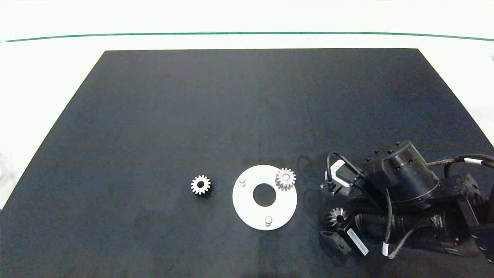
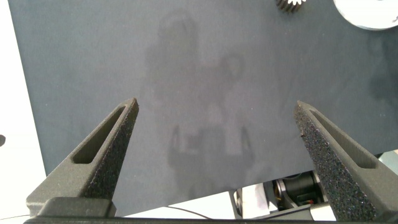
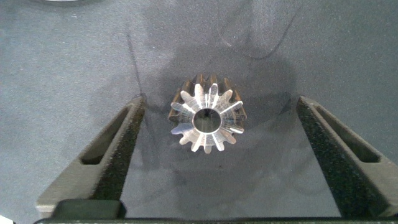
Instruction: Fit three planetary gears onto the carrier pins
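Observation:
The flat white disc (image 1: 247,208) lies on the black mat with its carrier pins standing in a triangle. One planetary gear (image 1: 285,178) sits on the far right pin; the left pin (image 1: 242,180) and the near pin (image 1: 268,220) are bare. A second gear (image 1: 200,185) lies loose left of the disc. A third gear (image 1: 337,216) (image 3: 208,118) lies flat on the mat right of the disc, between the spread fingers of my right gripper (image 1: 332,216) (image 3: 222,102), which is open and touches neither side. My left gripper (image 2: 217,104) is open and empty, outside the head view.
The black mat (image 1: 247,116) covers most of the white table, whose bare margins show at the far side and to the left. The left wrist view catches the edge of the loose gear (image 2: 292,5) and of the disc (image 2: 370,12).

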You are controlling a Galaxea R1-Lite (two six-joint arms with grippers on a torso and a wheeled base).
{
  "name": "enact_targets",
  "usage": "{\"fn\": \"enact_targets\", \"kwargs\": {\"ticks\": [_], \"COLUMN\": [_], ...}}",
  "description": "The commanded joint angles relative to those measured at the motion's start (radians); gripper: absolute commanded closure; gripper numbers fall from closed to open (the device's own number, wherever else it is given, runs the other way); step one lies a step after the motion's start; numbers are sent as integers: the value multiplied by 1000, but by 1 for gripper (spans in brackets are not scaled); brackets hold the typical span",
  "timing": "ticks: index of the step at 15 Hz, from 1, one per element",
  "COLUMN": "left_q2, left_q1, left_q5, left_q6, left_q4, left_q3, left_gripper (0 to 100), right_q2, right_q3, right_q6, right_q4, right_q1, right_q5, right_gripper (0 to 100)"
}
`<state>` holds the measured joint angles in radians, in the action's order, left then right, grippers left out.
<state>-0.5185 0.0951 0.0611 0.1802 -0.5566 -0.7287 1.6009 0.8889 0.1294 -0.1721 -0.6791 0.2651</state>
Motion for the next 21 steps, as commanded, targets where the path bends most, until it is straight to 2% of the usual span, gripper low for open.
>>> {"fn": "enact_targets", "kwargs": {"ticks": [1, 21], "left_q2": [0, 0], "left_q1": [0, 0], "left_q5": [0, 0], "left_q6": [1, 1], "left_q4": [-3, -3], "left_q3": [2, 3], "left_gripper": [0, 0], "right_q2": [7, 10], "right_q3": [1, 4], "right_q6": [3, 4], "right_q4": [-3, -1], "right_q1": [0, -8], "right_q5": [2, 0], "right_gripper": [7, 48]}}
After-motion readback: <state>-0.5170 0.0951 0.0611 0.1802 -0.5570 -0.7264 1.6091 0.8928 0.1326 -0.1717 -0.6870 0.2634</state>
